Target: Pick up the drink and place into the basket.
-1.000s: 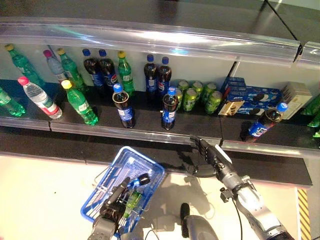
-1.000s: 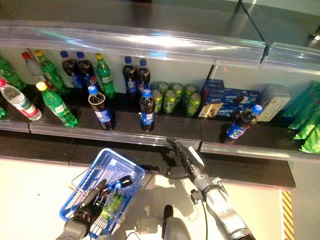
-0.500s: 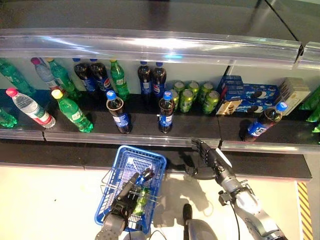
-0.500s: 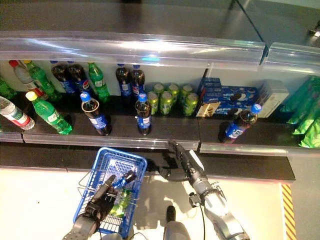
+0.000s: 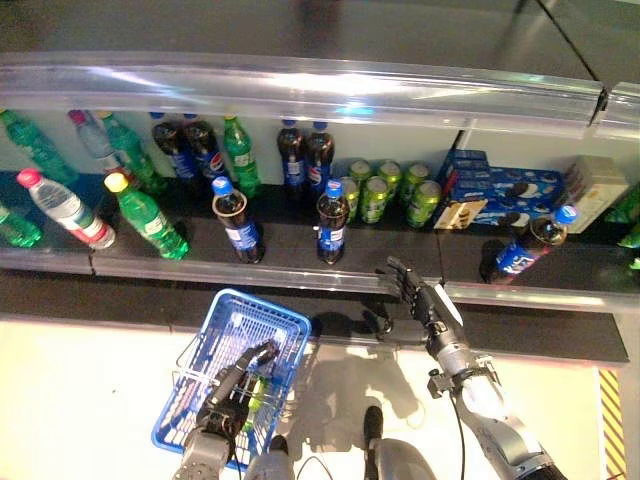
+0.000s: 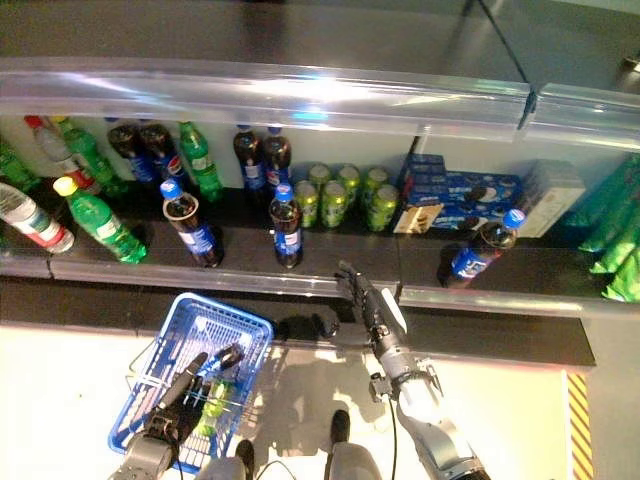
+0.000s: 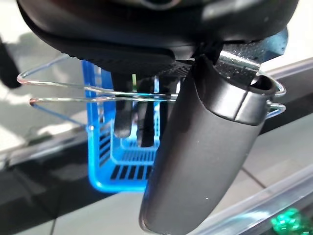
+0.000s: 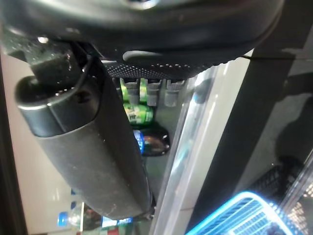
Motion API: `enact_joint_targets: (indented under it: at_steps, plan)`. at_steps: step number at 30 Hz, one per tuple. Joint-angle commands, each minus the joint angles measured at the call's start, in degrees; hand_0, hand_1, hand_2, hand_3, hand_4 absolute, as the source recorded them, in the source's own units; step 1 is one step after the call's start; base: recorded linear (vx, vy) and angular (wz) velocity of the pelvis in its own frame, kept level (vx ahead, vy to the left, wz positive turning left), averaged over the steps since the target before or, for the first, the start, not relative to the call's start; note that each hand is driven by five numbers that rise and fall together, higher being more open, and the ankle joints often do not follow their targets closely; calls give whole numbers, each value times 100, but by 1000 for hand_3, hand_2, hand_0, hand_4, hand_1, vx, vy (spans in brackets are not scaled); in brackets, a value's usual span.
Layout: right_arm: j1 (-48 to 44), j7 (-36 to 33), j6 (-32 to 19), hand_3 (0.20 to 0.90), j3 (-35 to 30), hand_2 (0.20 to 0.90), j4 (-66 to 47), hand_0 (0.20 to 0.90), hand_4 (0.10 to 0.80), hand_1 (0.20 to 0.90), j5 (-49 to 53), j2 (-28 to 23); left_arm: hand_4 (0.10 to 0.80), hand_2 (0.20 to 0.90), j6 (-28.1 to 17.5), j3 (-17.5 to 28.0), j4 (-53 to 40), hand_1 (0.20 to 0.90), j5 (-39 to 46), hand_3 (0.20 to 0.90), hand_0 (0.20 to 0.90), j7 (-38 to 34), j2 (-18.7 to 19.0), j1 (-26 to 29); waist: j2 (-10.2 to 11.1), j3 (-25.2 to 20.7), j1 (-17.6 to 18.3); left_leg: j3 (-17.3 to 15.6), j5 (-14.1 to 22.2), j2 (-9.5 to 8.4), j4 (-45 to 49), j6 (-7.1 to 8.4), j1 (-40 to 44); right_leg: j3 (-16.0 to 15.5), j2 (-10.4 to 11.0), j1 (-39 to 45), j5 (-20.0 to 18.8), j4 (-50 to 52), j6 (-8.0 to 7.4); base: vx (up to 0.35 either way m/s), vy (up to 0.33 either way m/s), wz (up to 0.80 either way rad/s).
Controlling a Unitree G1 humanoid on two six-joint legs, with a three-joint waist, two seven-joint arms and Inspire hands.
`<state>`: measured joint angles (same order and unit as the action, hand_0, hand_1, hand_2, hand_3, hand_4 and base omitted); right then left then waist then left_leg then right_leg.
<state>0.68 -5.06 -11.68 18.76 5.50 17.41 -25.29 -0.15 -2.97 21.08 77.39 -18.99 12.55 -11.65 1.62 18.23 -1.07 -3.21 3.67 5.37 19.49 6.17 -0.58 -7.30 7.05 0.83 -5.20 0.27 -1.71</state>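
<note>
right hand (image 5: 420, 298) has its fingers straight and empty by the shelf edge; go for the upright blue-capped dark cola bottle (image 5: 334, 222). left hand (image 5: 228, 396), fingers curled round its wire handles, holds the blue plastic basket (image 5: 200, 372); keep it level.

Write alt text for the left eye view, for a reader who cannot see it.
The robot's right hand, fingers straight, reaches toward the front edge of a shop shelf stocked with cola bottles, green bottles and green cans. Its left hand carries a blue basket holding a green bottle below.
</note>
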Motion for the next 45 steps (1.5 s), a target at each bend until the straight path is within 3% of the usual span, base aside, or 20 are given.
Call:
enact_joint_targets:
  at_steps: [1,2,3,9,16,18,21,24,28,40,45]
  plan:
    - [-264,-220,-522,900,-208,900,-778,900,800,900,-63,-340,100,300,-467,34,-1330,300,84,200,300,552,103,90,-298,-294,64,67,-1084,316,-1028,40,-597,-49,-135,153,804,650,-245,149,267,-19]
    - [-226,-225,-644,900,-217,900,-754,900,800,900,-59,-390,100,300,-527,4,-1241,300,83,200,300,648,137,73,-339,-266,83,121,-1075,358,-1154,15,-584,-28,-122,135,901,750,-235,142,263,-8]
    - [-188,-316,-726,900,-228,900,-753,900,800,900,-19,-435,100,300,-599,-49,-1076,300,109,200,300,677,176,128,-369,-281,144,46,-838,321,-1329,-54,-422,-70,-53,31,984,908,-244,127,244,-14]
    - [-155,-834,-1038,900,-496,900,-747,900,800,900,-122,-387,100,300,-781,-151,-817,300,18,200,300,877,97,302,-453,-205,294,65,-678,181,-1411,22,-235,-34,189,-85,844,889,-358,74,136,-35]
    - [-559,-1270,-1358,900,-775,900,-892,900,800,900,-125,-456,100,300,-734,-225,-904,300,54,200,300,827,-15,385,-533,-14,293,1,-635,208,-1330,70,-379,5,241,-169,776,733,-374,-2,18,-2]
    - [-603,-1051,-1436,900,-914,900,-968,900,800,900,217,-441,100,300,-656,-227,-909,300,49,200,300,863,-19,346,-553,35,284,-4,-637,219,-1309,71,-417,7,237,-152,777,706,-364,0,0,0]
    - [-682,248,-1309,900,-969,900,-1137,900,800,900,1281,-362,100,300,-506,-214,-936,300,40,200,300,875,64,290,-536,75,221,18,-647,227,-1301,70,-456,-24,228,-88,759,622,-370,15,-62,6]
    - [-725,1107,-1256,900,-958,900,-1221,900,800,900,2143,-411,100,300,-330,-154,-950,300,-29,200,300,857,140,261,-492,-4,149,11,-672,256,-1323,86,-414,-75,233,70,743,527,-388,96,-74,4]
    - [-624,1408,-1328,900,-1127,900,-1206,900,800,900,2481,-222,100,300,-195,-106,-878,300,-183,200,300,799,138,237,-478,-175,92,11,-636,295,-1268,107,-354,-130,220,263,769,476,-409,156,-54,8]
    - [-636,-680,-1291,900,-1433,900,-1004,900,800,900,1216,-147,100,300,14,-146,-883,300,-379,200,300,757,58,-1,-607,-115,5,62,-632,305,-978,183,-493,-101,200,485,792,448,-400,59,-14,2]
    - [-1500,-1447,-1190,900,-1304,900,-657,900,800,900,709,-412,100,300,-43,-248,-858,300,-249,200,300,763,227,289,-709,255,-82,162,-677,205,-803,196,-867,-97,243,319,761,482,-404,-123,-10,1]
